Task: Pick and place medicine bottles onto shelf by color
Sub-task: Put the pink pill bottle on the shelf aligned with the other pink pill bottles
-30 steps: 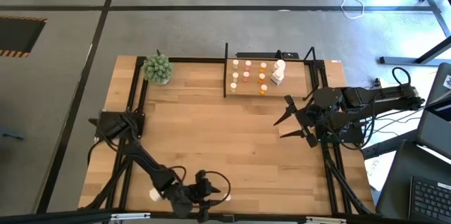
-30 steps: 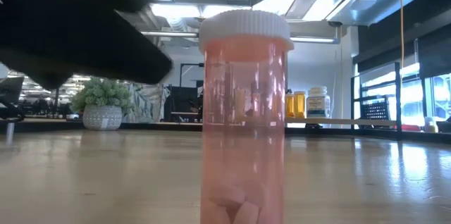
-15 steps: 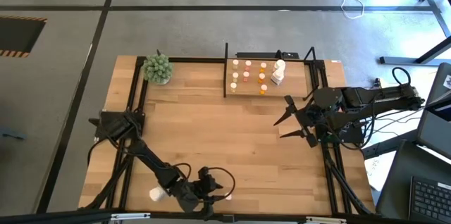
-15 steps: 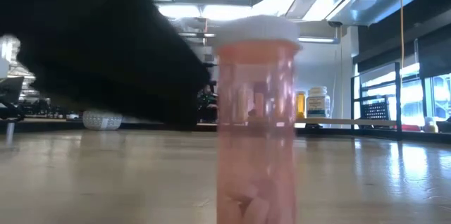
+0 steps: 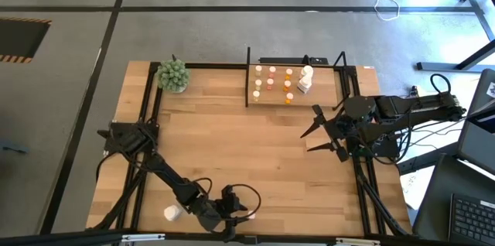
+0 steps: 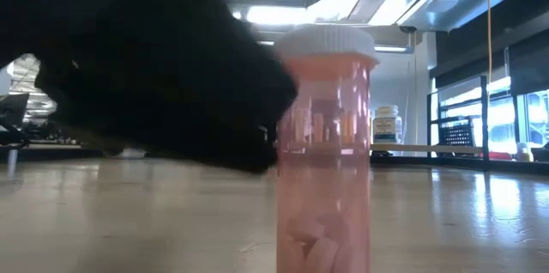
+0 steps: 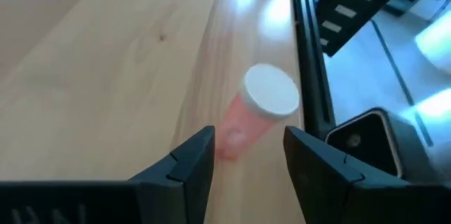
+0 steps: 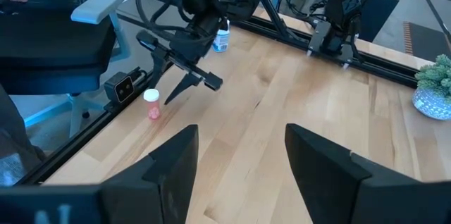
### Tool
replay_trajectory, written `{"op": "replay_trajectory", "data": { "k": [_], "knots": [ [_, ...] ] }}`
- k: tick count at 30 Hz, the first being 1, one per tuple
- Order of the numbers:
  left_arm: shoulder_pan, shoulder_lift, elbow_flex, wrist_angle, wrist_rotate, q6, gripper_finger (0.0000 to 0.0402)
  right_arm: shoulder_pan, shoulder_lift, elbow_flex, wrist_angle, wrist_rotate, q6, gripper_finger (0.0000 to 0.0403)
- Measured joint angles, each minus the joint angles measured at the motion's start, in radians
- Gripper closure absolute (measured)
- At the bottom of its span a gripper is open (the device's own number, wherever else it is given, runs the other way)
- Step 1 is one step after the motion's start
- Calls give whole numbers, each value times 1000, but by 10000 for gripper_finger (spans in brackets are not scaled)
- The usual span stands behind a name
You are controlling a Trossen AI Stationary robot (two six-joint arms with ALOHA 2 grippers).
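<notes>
1. We start with the table (image 5: 232, 153): the shelf (image 5: 295, 100) stands at its far edge, already carrying rows of small bottles, while the work in hand is at the near edge.
2. Our left gripper (image 7: 248, 155) is low over that near edge, its jaws apart, with the pink bottle (image 7: 255, 115) just ahead of the fingertips and not yet between them.
3. The pink bottle stands upright with a white cap, close to the black rail along the table edge; a white bottle (image 5: 171, 213) sits near the same arm.
4. We judge the step to be the approach: centre the gap on the bottle's body below the cap, then close.
5. We should keep the finger nearer the rail clear of it, since a nudge could topple so slim a bottle.
6. Our right gripper (image 5: 321, 133) waits open near the right side.
</notes>
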Motion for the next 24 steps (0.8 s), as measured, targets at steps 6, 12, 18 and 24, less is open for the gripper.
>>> {"op": "replay_trajectory", "data": {
  "k": [6, 12, 18, 24],
  "knots": [
    [0, 7, 0, 2, 6, 0, 237, 0, 0, 0, 0, 0, 0, 187],
    [14, 7, 0, 0, 7, 0, 237, 0, 0, 0, 0, 0, 0, 187],
    [21, 7, 0, -7, 42, 8, 237, 0, 0, 0, 0, 0, 0, 187],
    [23, 7, 0, -6, 44, 8, 237, 0, 0, 0, 0, 0, 0, 187]
  ]
}}
